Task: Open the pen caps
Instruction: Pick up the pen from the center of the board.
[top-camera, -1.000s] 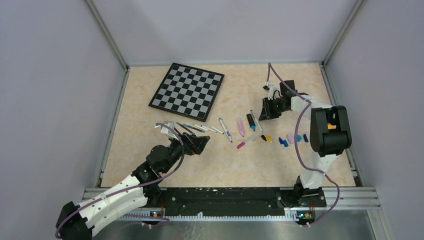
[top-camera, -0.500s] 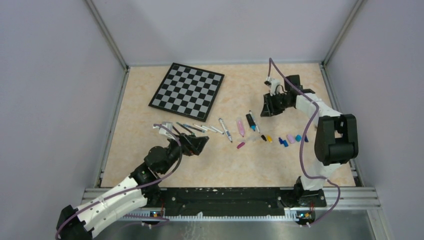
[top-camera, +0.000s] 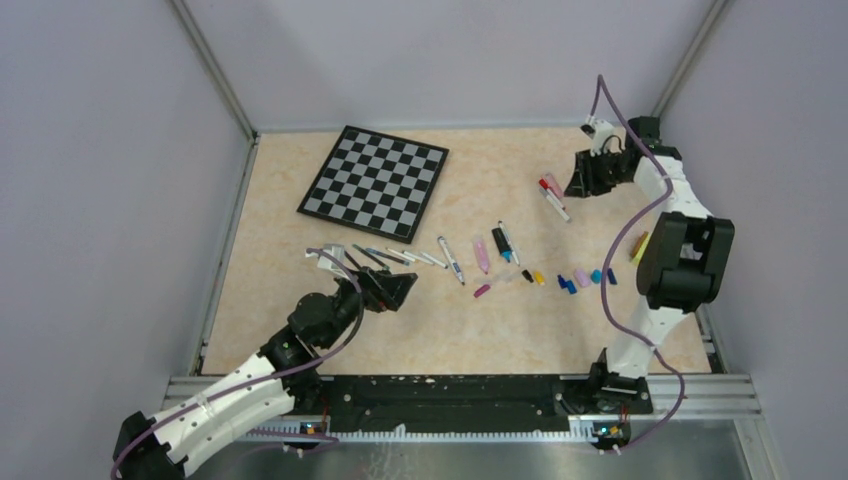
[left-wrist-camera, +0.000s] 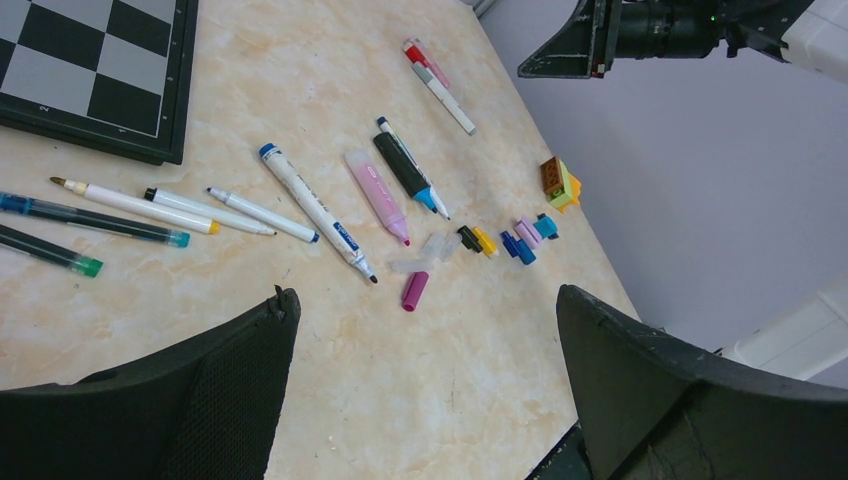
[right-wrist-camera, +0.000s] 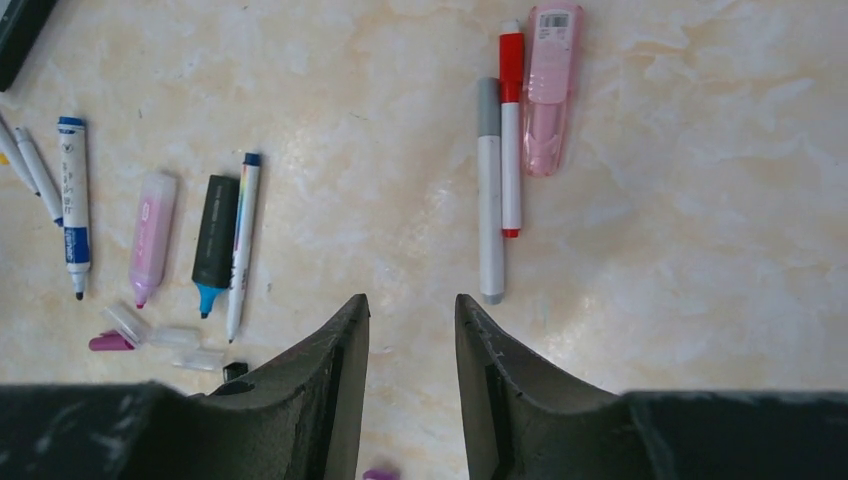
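Right wrist view: my right pincer (right-wrist-camera: 410, 300) stands slightly parted, grasping nothing, over the marble-patterned tabletop (right-wrist-camera: 700, 250). Just ahead, side by side, lie a grey-capped white pen (right-wrist-camera: 489, 190), a red-capped white pen (right-wrist-camera: 511, 140) and a pink translucent pen (right-wrist-camera: 553, 85). My left pincer (left-wrist-camera: 425, 295) gapes wide, empty. Small loose coloured plastic caps (left-wrist-camera: 520, 240) lie clustered beyond it.

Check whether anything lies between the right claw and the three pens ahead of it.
Nothing visible does: only bare tabletop separates the right claw from the grey-capped pen, red-capped pen and pink pen lying side by side.
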